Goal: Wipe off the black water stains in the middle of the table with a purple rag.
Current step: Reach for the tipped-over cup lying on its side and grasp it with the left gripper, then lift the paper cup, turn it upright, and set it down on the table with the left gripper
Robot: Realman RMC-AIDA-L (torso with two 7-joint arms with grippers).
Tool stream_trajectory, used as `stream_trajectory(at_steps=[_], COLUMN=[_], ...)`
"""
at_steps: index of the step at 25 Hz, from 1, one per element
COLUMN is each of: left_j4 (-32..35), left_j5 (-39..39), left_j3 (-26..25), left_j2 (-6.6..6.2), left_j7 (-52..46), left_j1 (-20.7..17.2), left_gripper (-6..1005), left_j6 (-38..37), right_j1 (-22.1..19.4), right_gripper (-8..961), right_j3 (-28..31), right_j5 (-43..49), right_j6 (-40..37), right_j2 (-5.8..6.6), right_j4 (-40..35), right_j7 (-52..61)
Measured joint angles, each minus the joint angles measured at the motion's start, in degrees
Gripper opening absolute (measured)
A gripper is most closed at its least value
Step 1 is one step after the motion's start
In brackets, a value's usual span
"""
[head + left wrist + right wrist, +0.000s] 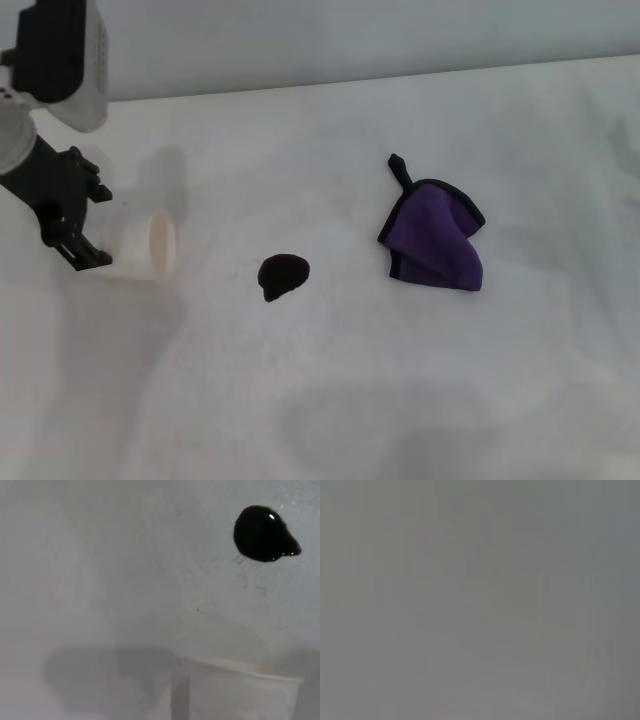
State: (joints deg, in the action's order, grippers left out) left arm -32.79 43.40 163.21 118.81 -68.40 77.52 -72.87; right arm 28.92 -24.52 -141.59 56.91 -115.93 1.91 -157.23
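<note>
The black water stain point(284, 275) is a small glossy blob in the middle of the white table point(330, 400); it also shows in the left wrist view point(265, 534). The purple rag point(437, 238), with black trim and a loop, lies crumpled to the right of the stain, a little apart from it. My left gripper point(98, 225) is at the far left, open and empty, just beside a white cup. The right gripper is out of view; its wrist view shows only plain grey.
A white paper cup point(150, 245) lies on its side left of the stain, next to my left gripper, and shows in the left wrist view point(240, 690). A pale wall point(350, 40) runs behind the table.
</note>
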Motion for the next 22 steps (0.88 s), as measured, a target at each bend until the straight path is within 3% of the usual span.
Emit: stream_trajectory(at_steps=[12,22], left_j4=[7.30,8.71], left_j5=[-0.76,-2.23], left_j3=[-0.05,-0.09], left_j2=[0.02,0.14], left_j7=[-0.89,-1.49], left_j1=[-2.93,-3.09], left_gripper=[877,874], left_j6=[7.31,8.52], right_j1=[0.08,0.08], right_gripper=[822,822], right_j3=[0.13,0.09], right_j5=[0.00,0.00], right_j6=[-0.77,-1.37], right_j2=[0.11,0.27], right_j4=[-0.24,-0.45], right_j7=[0.00,0.00])
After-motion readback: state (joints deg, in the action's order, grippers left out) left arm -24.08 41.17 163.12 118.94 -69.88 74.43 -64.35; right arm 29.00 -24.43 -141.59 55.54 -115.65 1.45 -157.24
